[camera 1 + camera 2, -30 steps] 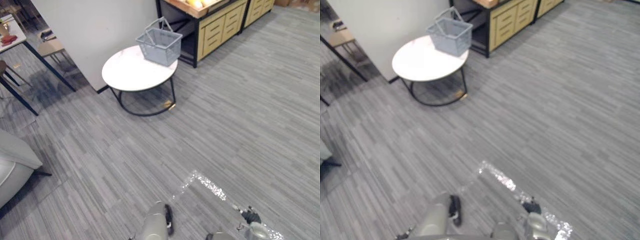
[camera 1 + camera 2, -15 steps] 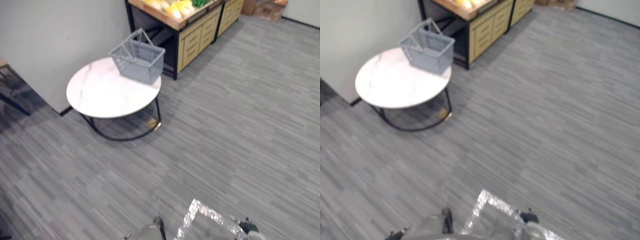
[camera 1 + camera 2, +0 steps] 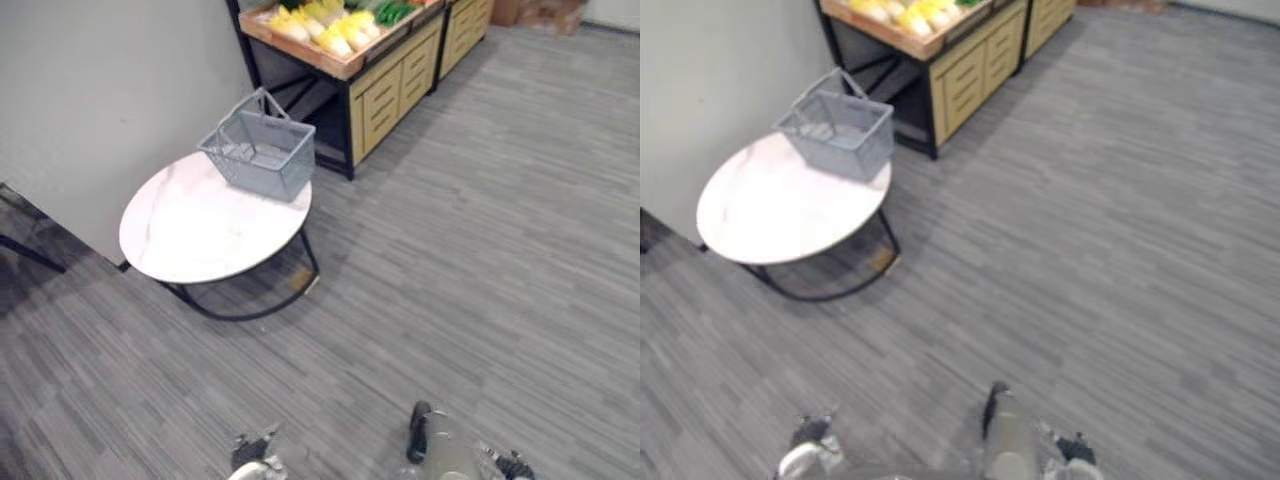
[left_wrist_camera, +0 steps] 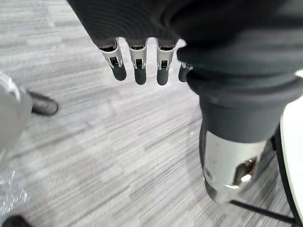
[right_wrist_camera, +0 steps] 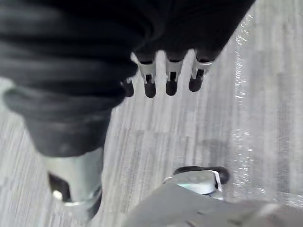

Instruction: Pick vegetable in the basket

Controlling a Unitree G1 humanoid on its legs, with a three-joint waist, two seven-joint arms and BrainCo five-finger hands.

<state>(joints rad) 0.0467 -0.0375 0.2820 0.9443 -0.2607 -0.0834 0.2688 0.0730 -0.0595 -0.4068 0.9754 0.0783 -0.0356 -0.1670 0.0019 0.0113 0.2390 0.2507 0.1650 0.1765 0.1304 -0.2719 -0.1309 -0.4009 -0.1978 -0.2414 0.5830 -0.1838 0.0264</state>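
**Both hands loose, vegetables up on the stand**

We see yellow and green vegetables [image 3: 335,30] heaped on the wooden stand [image 3: 385,85], just beyond the grey basket [image 3: 258,157] on the round white counter [image 3: 195,235]. Left hand [image 4: 140,70] and right hand [image 5: 171,80] hang over the floor [image 3: 480,250], fingers [image 4: 118,71] straight and apart

The left hand [image 4: 138,61] and right hand [image 5: 171,78] have black ribbed covers and silver, dark-tipped fingers.

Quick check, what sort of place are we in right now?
Probably a mock grocery shop indoors: a wooden produce stand with yellow and green vegetables, a grey shopping basket on a round white table.
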